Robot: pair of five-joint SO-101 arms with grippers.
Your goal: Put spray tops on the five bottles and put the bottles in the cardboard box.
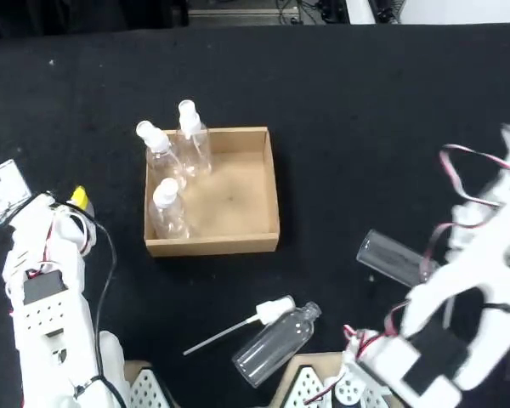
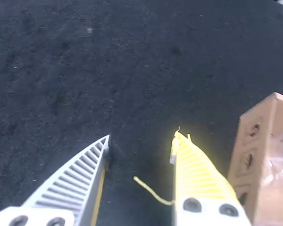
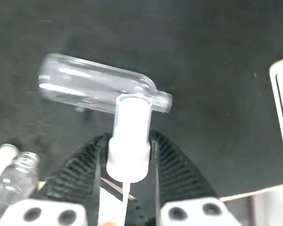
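Note:
Three bottles with spray tops (image 1: 172, 166) stand in the left part of the cardboard box (image 1: 238, 200). In the right wrist view my right gripper (image 3: 129, 137) is shut on a white spray top (image 3: 129, 141), just short of the open neck of a clear bottle (image 3: 96, 85) lying on its side. From above, that bottle (image 1: 391, 257) lies right of the box. Another open bottle (image 1: 276, 342) lies near the front edge, with a loose spray top (image 1: 270, 311) and its long tube beside it. My left gripper (image 2: 141, 141) hangs open over bare cloth, left of the box corner (image 2: 254, 160).
Black cloth (image 1: 365, 110) covers the whole table. The right half of the box floor (image 1: 238, 191) is bare. Both arm bases (image 1: 323, 387) stand at the front edge, close to the lying bottle.

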